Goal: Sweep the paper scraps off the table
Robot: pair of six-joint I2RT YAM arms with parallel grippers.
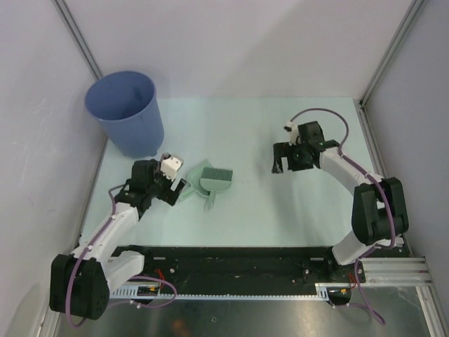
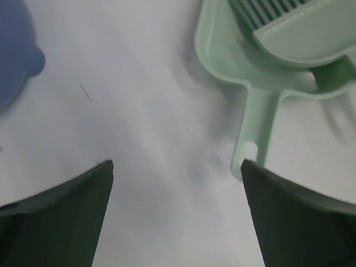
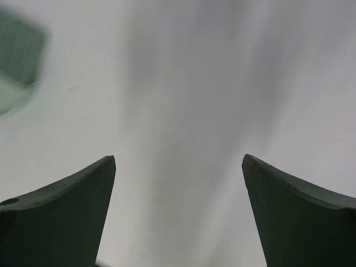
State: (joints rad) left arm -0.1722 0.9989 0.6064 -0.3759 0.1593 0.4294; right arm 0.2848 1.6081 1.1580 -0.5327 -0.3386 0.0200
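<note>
No paper scraps show in any view. The pale mint-green table [image 1: 280, 203] lies between white walls. A mint-green dustpan [image 1: 203, 184] with a brush [image 1: 219, 173] lying on it sits left of centre. My left gripper [image 1: 173, 188] is open and empty, just left of the dustpan's handle. In the left wrist view the left gripper [image 2: 177, 167] hangs over bare table, and the handle [image 2: 258, 128] ends beside the right fingertip [image 2: 250, 169]. My right gripper [image 1: 280, 163] is open and empty over the table's right half; it also shows in the right wrist view [image 3: 178, 161].
A blue bucket [image 1: 126, 112] stands at the back left corner, close behind my left arm; its base shows in the left wrist view [image 2: 16, 50]. Metal corner rails rise at the back. A black base strip runs along the near edge [image 1: 231, 260].
</note>
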